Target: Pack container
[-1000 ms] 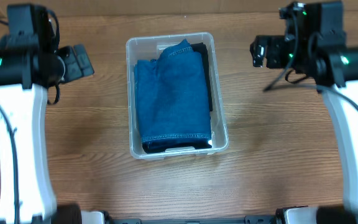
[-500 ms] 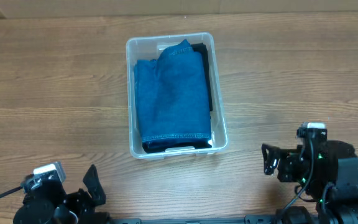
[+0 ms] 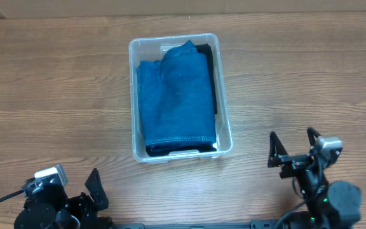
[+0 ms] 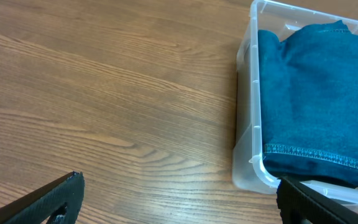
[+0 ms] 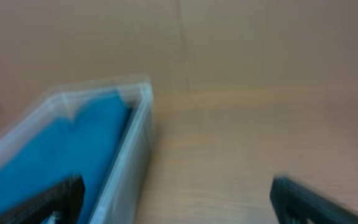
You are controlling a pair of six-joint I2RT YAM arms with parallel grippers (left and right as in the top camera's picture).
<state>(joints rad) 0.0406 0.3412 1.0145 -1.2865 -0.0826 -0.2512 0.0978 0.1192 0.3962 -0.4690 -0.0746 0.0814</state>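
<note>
The clear plastic container stands at the table's middle with folded blue jeans filling it and a dark garment at its right side. It also shows in the left wrist view and, blurred, in the right wrist view. My left gripper is open and empty at the near left edge, well short of the container. My right gripper is open and empty at the near right, apart from the container.
Bare wooden table lies on both sides of the container. A cardboard-coloured wall stands behind the table in the right wrist view.
Both arms have pulled back from beside the container to the near edge of the table. The right arm has shifted and turned a little in the last half second. The container has not moved.
</note>
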